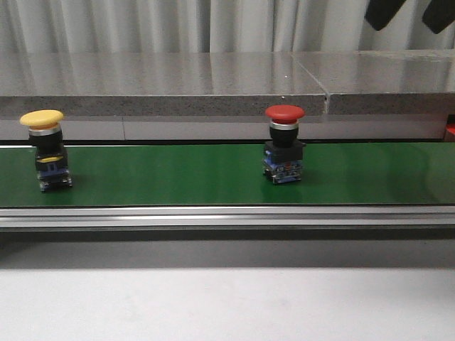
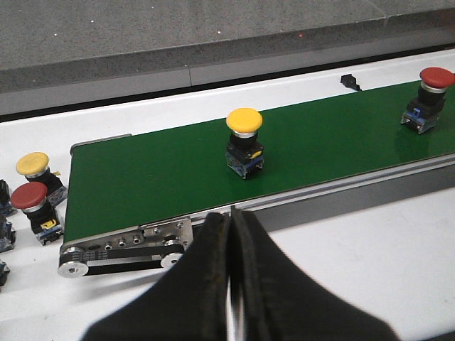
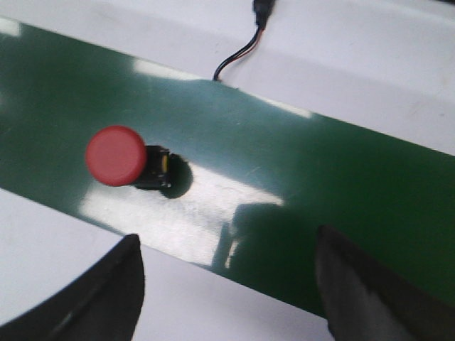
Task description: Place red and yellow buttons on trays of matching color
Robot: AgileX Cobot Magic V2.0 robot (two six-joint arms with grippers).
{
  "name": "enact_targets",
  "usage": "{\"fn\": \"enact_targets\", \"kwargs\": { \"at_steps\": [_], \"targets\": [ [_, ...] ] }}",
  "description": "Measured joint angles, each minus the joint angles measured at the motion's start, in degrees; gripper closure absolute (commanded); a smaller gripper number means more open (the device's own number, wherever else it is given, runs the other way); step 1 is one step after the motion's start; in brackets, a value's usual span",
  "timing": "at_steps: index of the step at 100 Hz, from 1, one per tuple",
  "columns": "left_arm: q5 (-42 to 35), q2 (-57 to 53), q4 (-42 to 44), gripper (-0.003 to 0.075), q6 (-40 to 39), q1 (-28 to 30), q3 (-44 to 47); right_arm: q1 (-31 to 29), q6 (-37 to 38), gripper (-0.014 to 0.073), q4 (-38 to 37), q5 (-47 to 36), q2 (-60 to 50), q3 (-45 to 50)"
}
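A yellow button (image 1: 44, 145) stands upright at the left end of the green belt (image 1: 178, 174). A red button (image 1: 284, 149) stands upright right of the belt's middle. In the left wrist view the yellow button (image 2: 244, 138) and red button (image 2: 429, 96) are both on the belt, beyond my left gripper (image 2: 231, 217). It is shut with nothing in it, over the white table near the belt's end. My right gripper (image 3: 227, 236) is open and empty above the belt's near edge, with the red button (image 3: 117, 156) just ahead of it. Its dark fingers (image 1: 384, 13) show at the front view's top right. Only the edge of a red tray is in view, at the front view's right edge.
A grey stone ledge (image 1: 213, 78) runs behind the belt and an aluminium rail (image 1: 227, 214) runs along its front. Spare yellow (image 2: 34, 169) and red (image 2: 32, 202) buttons stand on the white table past the belt's roller end (image 2: 121, 249). A black cable (image 3: 242, 50) lies beyond the belt.
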Motion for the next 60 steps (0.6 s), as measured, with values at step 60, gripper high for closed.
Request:
{"fn": "enact_targets", "kwargs": {
  "at_steps": [60],
  "targets": [
    [0.0, 0.0, 0.0, 0.0741, 0.0, 0.0, 0.0, 1.22, -8.74, 0.0073, 5.45, 10.71, 16.55, -10.24]
  ]
}}
